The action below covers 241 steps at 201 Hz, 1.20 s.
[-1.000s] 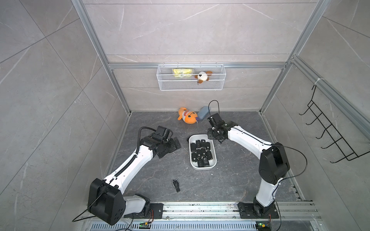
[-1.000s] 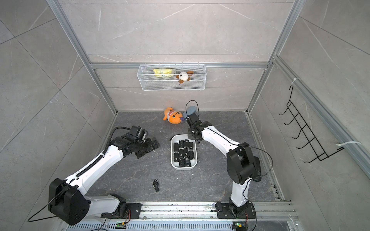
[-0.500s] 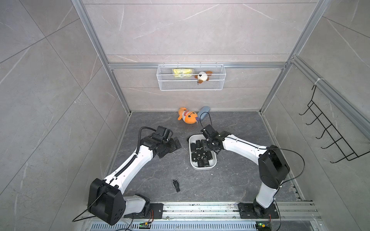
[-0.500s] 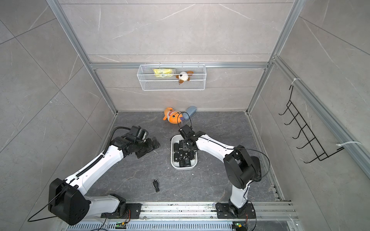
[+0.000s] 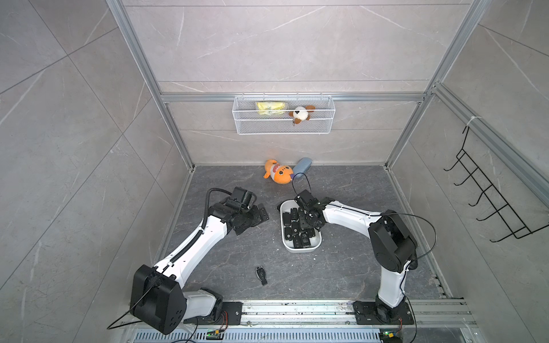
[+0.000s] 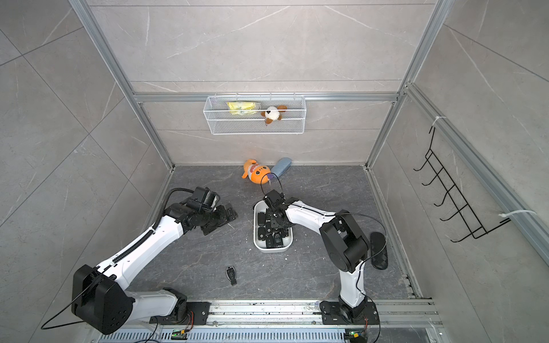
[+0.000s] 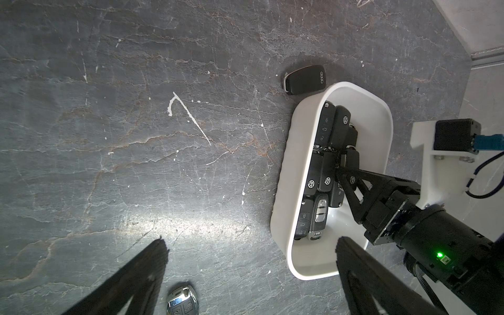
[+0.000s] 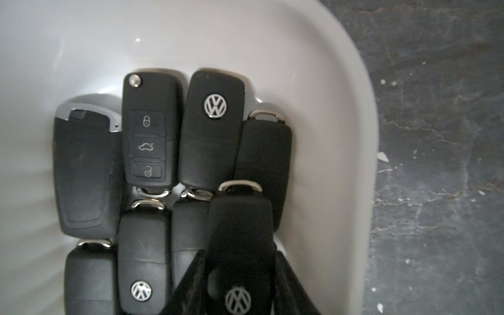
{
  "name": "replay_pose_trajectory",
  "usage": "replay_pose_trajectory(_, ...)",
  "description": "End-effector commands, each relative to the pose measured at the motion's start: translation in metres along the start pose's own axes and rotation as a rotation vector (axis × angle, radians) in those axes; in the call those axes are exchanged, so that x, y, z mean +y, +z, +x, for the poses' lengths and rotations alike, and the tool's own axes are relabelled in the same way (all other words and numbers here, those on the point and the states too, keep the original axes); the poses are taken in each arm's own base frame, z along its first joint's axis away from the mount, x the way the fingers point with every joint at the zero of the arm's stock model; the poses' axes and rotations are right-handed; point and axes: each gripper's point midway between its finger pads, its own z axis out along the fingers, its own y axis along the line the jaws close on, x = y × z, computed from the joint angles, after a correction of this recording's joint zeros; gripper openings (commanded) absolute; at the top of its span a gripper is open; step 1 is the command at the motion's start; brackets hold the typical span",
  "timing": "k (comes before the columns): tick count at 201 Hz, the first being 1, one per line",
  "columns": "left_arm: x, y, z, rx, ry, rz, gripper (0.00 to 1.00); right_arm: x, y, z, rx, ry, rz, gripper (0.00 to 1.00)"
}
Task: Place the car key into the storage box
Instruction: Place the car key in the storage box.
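Note:
The storage box (image 5: 301, 250) (image 6: 271, 249) is a shallow white tub on the dark floor, with several black car keys lying in it. My right gripper (image 5: 307, 218) (image 6: 274, 220) reaches into it, shut on a black car key (image 8: 240, 231) with a VW badge. That key (image 7: 352, 163) hangs low over the pile near one long wall (image 8: 341, 136); whether it touches is unclear. My left gripper (image 5: 255, 221) (image 7: 251, 242) hovers open and empty just left of the box (image 7: 289, 152). The right gripper (image 8: 241, 256) has a jaw on each side of the key.
A black and chrome key (image 5: 261, 275) (image 6: 231, 274) lies loose on the front floor. Another black key (image 7: 304, 79) lies by the box's corner. Orange plush (image 5: 277, 173) and blue-grey case (image 5: 301, 165) sit at the back wall under a wire basket (image 5: 282, 118).
My right gripper has carried the key from behind the box's far end forward and down over the keys inside. The left arm has stayed still and open.

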Motion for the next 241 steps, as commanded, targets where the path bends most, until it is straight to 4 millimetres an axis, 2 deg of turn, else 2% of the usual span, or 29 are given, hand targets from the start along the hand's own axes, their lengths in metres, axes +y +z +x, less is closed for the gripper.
replay_pose_trajectory(1, -0.007, -0.003, -0.001, 0.005, 0.036, 0.027, 1.00, -0.001, 0.004, -0.003, 0.003, 0.000, 0.017, 0.37)
replay_pose_trajectory(32, -0.008, -0.001, -0.001, 0.008, 0.040, 0.026, 1.00, -0.001, 0.004, -0.002, 0.009, 0.002, 0.021, 0.44)
replay_pose_trajectory(63, -0.005, 0.004, -0.003, 0.007, 0.058, 0.006, 1.00, 0.002, -0.007, -0.009, -0.015, 0.008, 0.000, 0.51)
replay_pose_trajectory(128, -0.012, 0.029, -0.018, 0.009, 0.195, -0.007, 0.99, 0.014, -0.061, -0.036, -0.117, 0.043, -0.108, 0.66)
replay_pose_trajectory(157, -0.024, 0.044, -0.032, 0.017, 0.257, -0.017, 0.96, 0.010, -0.082, -0.042, -0.169, 0.069, -0.125, 0.83)
replay_pose_trajectory(167, -0.029, 0.050, -0.037, 0.024, 0.274, -0.017, 0.96, 0.008, -0.087, -0.043, -0.182, 0.078, -0.127, 0.99)
replay_pose_trajectory(241, -0.065, 0.113, -0.072, 0.107, 0.317, -0.006, 0.97, -0.015, -0.119, -0.037, -0.252, 0.141, -0.101, 1.00)
